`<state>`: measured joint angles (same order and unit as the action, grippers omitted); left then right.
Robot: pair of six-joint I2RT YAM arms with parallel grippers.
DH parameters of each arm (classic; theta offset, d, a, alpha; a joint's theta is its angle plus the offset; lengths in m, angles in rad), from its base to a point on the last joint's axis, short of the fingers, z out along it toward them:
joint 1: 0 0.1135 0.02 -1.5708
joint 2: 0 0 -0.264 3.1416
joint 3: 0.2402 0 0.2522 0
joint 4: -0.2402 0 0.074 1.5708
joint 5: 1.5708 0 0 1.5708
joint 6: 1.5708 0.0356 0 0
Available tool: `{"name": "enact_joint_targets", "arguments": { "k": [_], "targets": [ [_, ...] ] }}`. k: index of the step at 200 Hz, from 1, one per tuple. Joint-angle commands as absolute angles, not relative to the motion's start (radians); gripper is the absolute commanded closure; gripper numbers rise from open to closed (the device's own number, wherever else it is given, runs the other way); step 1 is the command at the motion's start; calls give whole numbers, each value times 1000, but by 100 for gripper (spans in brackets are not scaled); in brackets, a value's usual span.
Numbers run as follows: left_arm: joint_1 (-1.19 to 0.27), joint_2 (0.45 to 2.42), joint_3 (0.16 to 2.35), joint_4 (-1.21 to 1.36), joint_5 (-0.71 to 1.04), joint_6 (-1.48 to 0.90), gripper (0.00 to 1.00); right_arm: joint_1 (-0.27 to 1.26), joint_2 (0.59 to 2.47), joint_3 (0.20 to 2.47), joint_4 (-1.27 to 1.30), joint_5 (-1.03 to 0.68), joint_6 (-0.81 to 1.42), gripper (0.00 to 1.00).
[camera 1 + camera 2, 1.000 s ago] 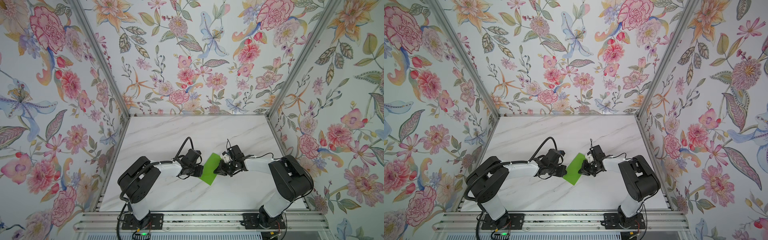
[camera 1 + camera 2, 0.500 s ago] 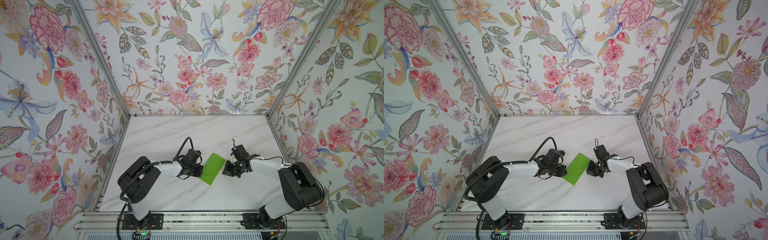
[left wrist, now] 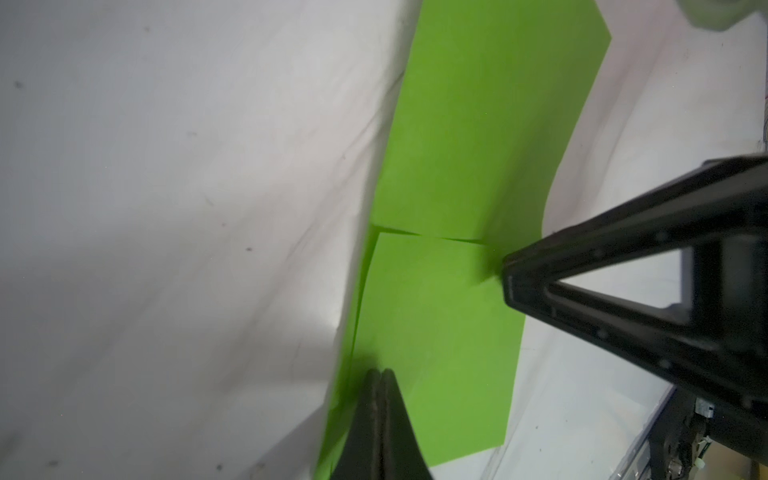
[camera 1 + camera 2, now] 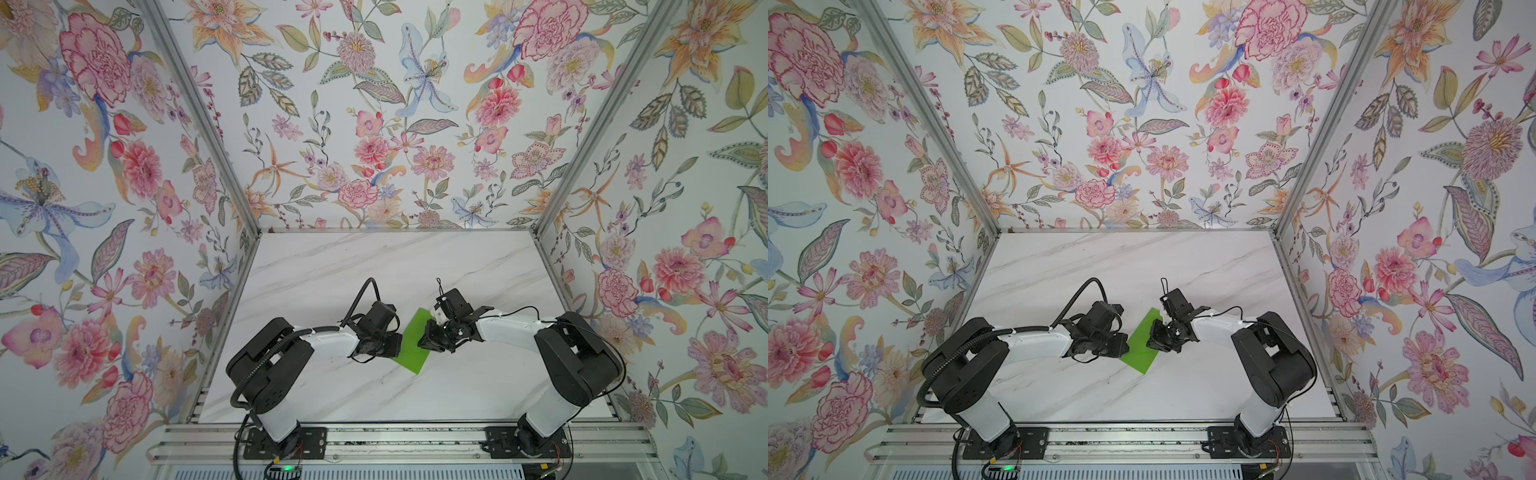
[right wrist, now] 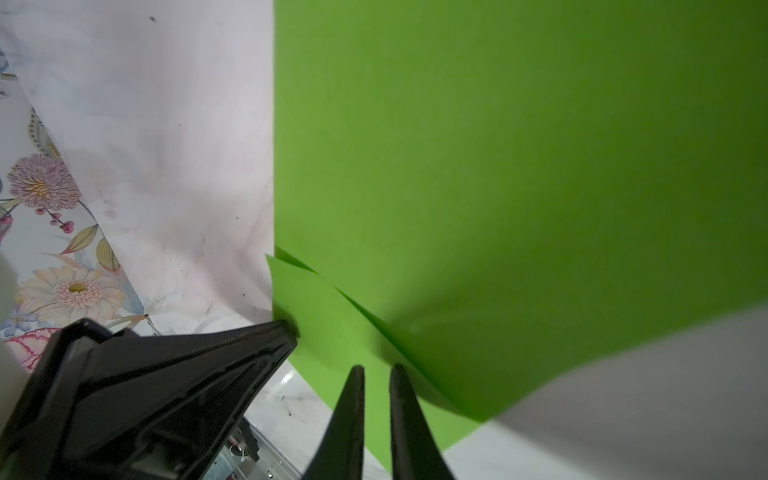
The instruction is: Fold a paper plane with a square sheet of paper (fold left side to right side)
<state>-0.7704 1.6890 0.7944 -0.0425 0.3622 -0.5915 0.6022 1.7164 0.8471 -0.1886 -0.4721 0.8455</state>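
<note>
In both top views the green paper (image 4: 411, 358) lies folded toward the table's (image 4: 374, 270) six o'clock, with my left gripper (image 4: 398, 347) at its nine and my right gripper (image 4: 425, 341) at three. Left wrist: jaws closed, tips down on the paper, pinning the fold flat, I judge. Right wrist: jaws barely parted, gripping nothing.

Robot lab booth: floral wallpaper walls (image 4: 374, 124), aluminium frame (image 4: 203, 124), marble tabletop (image 4: 374, 266).
</note>
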Motion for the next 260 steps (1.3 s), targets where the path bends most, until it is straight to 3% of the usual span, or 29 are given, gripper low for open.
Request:
{"name": "enact_joint_targets", "arguments": {
  "k": [1, 86, 143, 177, 260],
  "targets": [
    [-786, 1668, 755, -108, 349, -642, 92, 607, 1777, 880, -181, -468, 832, 87],
    [-849, 1527, 732, -85, 276, -719, 76, 615, 1890, 948, -219, -538, 615, 88],
    [-696, 1486, 731, -17, 263, -654, 56, 621, 1886, 945, -230, -542, 612, 89],
    [-576, 1555, 745, 96, 366, -637, 43, 622, 1881, 939, -228, -536, 621, 89],
    [-496, 1816, 842, 238, 594, -630, 41, 624, 1871, 927, -218, -516, 639, 89]
  ]
}}
